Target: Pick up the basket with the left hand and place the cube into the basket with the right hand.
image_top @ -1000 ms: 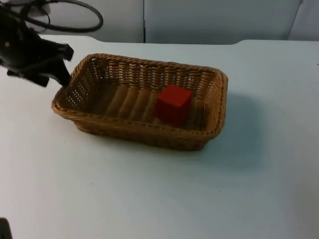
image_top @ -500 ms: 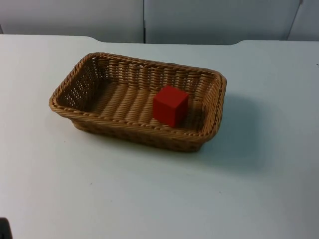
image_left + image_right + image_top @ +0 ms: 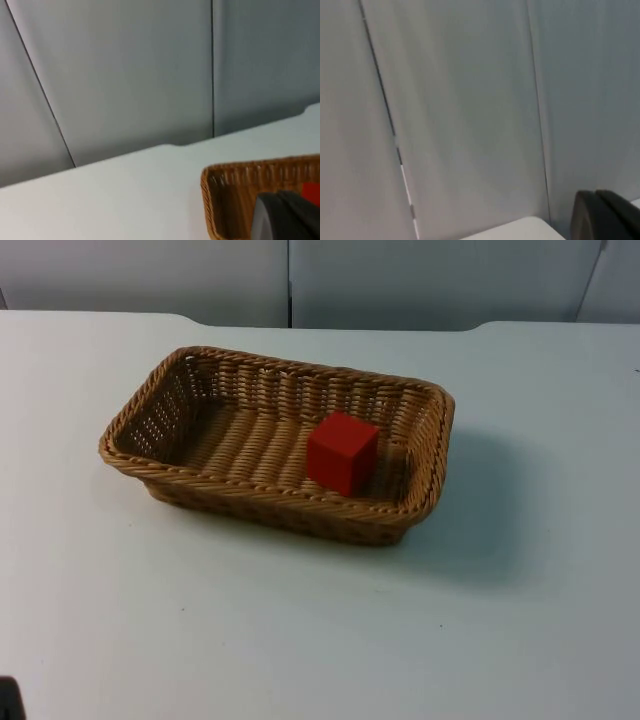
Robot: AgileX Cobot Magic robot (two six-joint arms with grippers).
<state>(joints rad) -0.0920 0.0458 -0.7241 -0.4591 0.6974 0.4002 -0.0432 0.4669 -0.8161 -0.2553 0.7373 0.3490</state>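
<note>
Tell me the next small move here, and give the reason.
Probably none beyond keeping both arms back: the task looks finished. The red cube sits inside the wicker basket, near its right end, and the basket rests flat on the white table. The left wrist view looks at the basket's corner from a distance.

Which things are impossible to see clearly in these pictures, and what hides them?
- Red cube: its base, top view, is hidden behind the near rim of the brown wicker basket.
- Cube and basket, left wrist view: cut off by the picture's edge and the black fingertip of the left gripper.
- Right gripper: one black fingertip before the grey partition wall; the gripper is shut.
</note>
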